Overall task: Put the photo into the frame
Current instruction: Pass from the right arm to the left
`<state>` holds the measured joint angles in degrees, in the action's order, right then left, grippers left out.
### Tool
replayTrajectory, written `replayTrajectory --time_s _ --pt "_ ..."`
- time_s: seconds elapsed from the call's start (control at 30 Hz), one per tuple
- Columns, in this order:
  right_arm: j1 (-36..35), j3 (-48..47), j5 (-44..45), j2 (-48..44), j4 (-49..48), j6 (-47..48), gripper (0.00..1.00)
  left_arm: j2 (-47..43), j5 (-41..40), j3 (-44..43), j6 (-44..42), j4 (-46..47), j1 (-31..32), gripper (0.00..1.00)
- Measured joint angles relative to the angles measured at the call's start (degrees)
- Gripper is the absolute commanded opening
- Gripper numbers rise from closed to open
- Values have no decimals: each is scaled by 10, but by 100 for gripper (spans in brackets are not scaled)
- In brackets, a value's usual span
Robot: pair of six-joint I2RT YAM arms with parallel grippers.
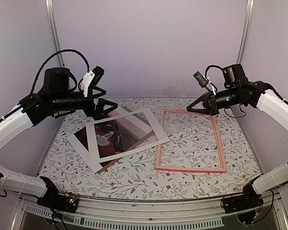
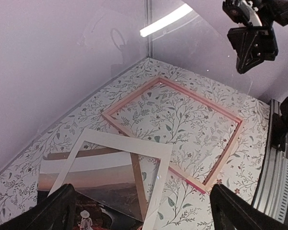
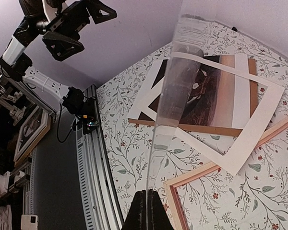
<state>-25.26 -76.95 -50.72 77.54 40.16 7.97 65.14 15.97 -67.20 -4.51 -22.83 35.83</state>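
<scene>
Top external view: left fingers (image 1: 104,99) stood wide apart above the photo (image 1: 108,136), which lay beneath a white mat (image 1: 156,127) on the bench (image 1: 134,179); right fingers (image 1: 191,109) were clamped on a clear sheet (image 3: 177,86), the frame (image 1: 189,168) below them

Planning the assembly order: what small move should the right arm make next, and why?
Probably lower the right pincer so its clear sheet settles toward the frame: the frame lies empty, the photo sits under the white mat, and the left pincer hangs open.
</scene>
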Motion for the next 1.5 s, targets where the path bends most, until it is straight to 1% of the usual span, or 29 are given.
replayTrajectory --time_s 0.2,0.4,0.67,1.03,1.27,1.5 --pt "-7 -6 -6 0 7 24 0 37 43 -27 -31 -20 0 100" --pt "-8 -6 -16 -17 21 44 0 70 57 -60 -54 -41 0 100" --pt "-11 -6 -31 -70 33 55 0 72 60 -113 -90 -71 0 100" --pt "-33 -15 -33 -104 64 51 0 81 68 -185 -128 -110 -4 100" --pt "-57 -26 -18 -116 87 50 0 110 88 -243 -150 -145 -8 100" --pt "-61 -26 4 -119 108 50 0 112 96 -249 -165 -169 -20 100"
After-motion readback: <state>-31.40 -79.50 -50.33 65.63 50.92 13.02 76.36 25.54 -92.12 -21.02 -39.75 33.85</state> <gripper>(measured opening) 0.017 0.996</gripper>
